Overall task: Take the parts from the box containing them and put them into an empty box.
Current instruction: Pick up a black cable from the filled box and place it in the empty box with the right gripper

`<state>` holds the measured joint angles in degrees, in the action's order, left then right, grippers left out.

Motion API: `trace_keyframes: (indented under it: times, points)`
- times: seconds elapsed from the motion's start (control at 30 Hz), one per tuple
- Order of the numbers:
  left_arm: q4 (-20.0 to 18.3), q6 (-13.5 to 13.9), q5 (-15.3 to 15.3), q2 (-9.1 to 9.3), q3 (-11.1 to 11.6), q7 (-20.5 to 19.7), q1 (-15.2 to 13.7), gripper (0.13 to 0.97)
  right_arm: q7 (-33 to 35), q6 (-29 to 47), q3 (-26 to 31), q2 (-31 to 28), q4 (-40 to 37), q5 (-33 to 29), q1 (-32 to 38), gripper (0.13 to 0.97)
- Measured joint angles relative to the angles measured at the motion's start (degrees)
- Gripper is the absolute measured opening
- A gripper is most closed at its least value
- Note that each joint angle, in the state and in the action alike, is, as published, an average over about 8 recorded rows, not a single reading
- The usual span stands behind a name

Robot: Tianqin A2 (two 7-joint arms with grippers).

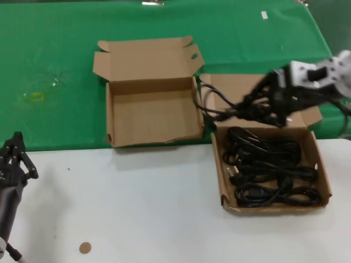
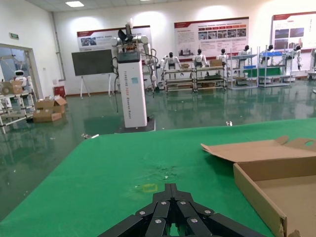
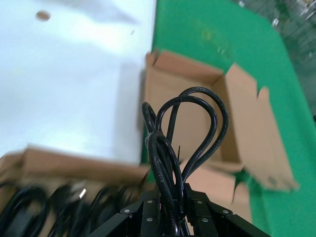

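Observation:
My right gripper is shut on one coiled black power cord. It holds it in the air above the back left corner of the box containing them. The cord's loops hang out toward the empty box. Several more cord bundles lie in the right-hand carton. The empty carton stands open to the left, its lid up and its front wall wavy. My left gripper is parked shut at the near left, holding nothing.
The right-hand carton straddles the line between the green cloth and the white tabletop. A small brown disc lies near the front edge. A yellowish mark shows on the cloth at far left.

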<state>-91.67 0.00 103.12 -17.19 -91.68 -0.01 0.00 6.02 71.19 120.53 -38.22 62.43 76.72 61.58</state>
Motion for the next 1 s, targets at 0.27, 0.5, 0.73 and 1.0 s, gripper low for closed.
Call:
trace_keyframes:
  times: [0.27, 0.5, 0.73, 1.0]
  points:
    - [0.0, 0.0, 0.0, 0.00, 0.0, 0.0, 0.0, 0.144, -0.5, -4.3, 2.6, 10.4, -6.6, -2.2, 4.7, 0.231]
    - [0.0, 0.0, 0.0, 0.00, 0.0, 0.0, 0.0, 0.144, 1.8, -10.1, 4.7, 21.3, -19.1, -3.9, 9.4, 0.231]
    - [0.0, 0.0, 0.0, 0.00, 0.0, 0.0, 0.0, 0.144, 7.9, -15.6, 4.8, 30.8, -35.5, -3.7, 14.6, 0.231]
    - [0.0, 0.0, 0.0, 0.00, 0.0, 0.0, 0.0, 0.144, 15.7, -20.4, 4.3, 36.7, -50.4, -1.4, 18.8, 0.230]
